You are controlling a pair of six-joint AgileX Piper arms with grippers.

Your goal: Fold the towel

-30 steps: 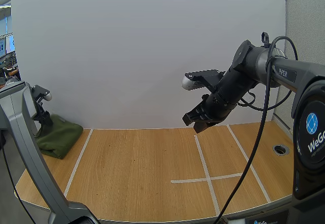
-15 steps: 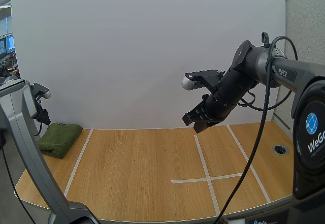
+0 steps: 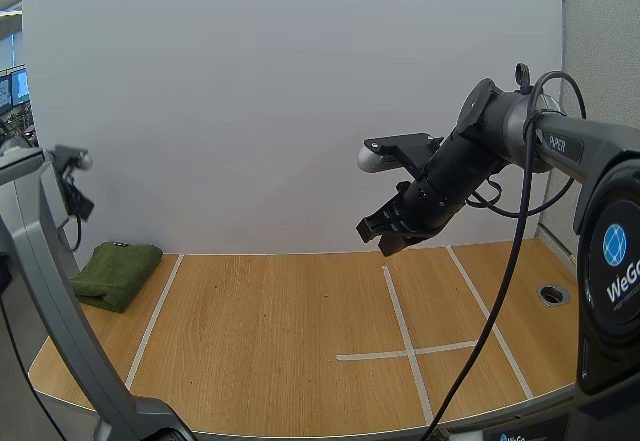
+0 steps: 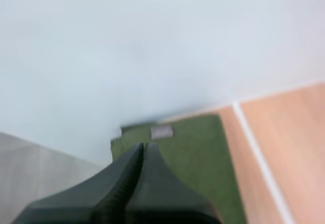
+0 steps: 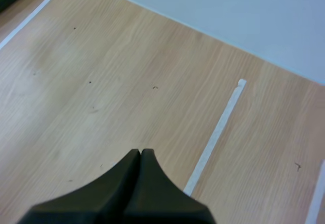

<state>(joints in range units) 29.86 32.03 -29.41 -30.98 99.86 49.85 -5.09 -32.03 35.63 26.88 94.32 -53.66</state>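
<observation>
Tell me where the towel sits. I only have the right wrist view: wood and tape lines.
Observer: The green towel lies as a folded bundle at the far left end of the table, outside the left tape line.
Operator: Left arm gripping it?
Observer: No. In the left wrist view the left jaws lie shut together as one wedge, nothing between them.
Operator: Touching the cloth?
Observer: No. The high view shows the left jaws hanging above the towel, apart from it.
</observation>
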